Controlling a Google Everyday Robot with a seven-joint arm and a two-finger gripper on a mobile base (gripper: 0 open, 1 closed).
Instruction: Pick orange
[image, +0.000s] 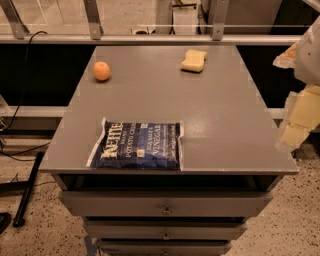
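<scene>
The orange (101, 71) is a small round fruit sitting on the far left part of the grey cabinet top (210, 125). My gripper (296, 125) shows as pale yellow and white parts at the right edge of the camera view. It hangs beside the cabinet's right edge, far from the orange and lower right of it in the view. It holds nothing that I can see.
A blue chip bag (136, 146) lies flat near the front edge. A pale yellow sponge (194, 60) sits at the far right. Drawers (165, 204) are below the top. A glass railing (150, 30) runs behind. Cables (25, 190) lie on the floor at left.
</scene>
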